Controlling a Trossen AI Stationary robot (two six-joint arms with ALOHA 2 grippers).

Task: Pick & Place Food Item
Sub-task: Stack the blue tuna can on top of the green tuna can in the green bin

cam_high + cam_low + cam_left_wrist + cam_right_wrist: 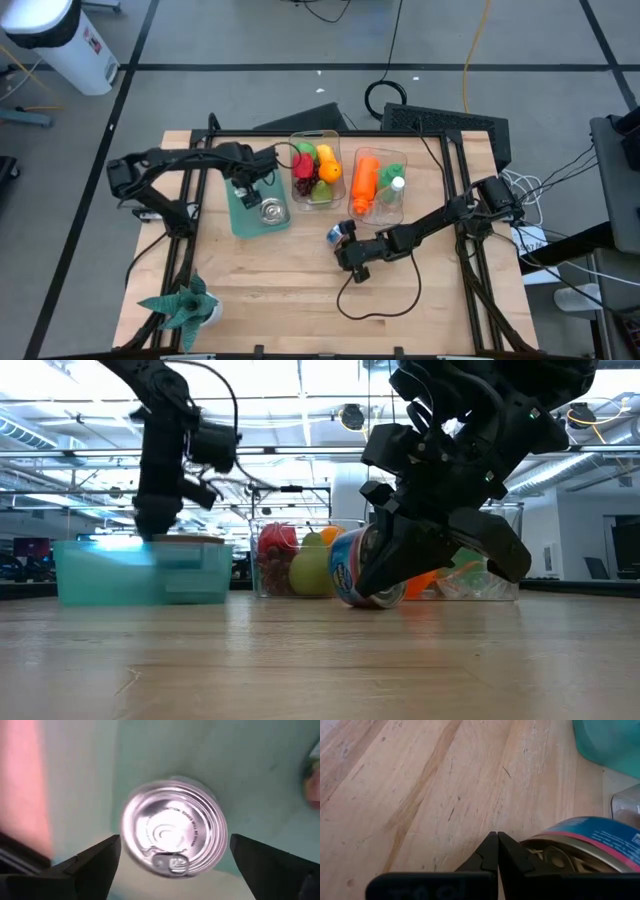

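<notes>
A silver can [172, 827] with a pull-tab lid stands upright on the floor of the teal bin [243, 218] at the table's far left. My left gripper [175, 839] hangs over it, pointing down and open, one finger on either side of the can and clear of it. A blue-labelled can [338, 235] lies on its side on the wood at mid-table. My right gripper [497, 845] is shut and slants down to the tabletop just beside that can, on its near side. My right gripper's shut fingers [512, 855] lie right beside the rim of the blue can's end [555, 852], which rests on the table. Whether the finger's outer side touches that rim, I cannot tell.
Two clear tubs stand right of the teal bin, one with fruit [315, 170] and one with an orange bottle and a small bottle [378, 185]. A green plant toy [185, 305] sits at the near left corner. A black cable [380, 305] loops over the near table.
</notes>
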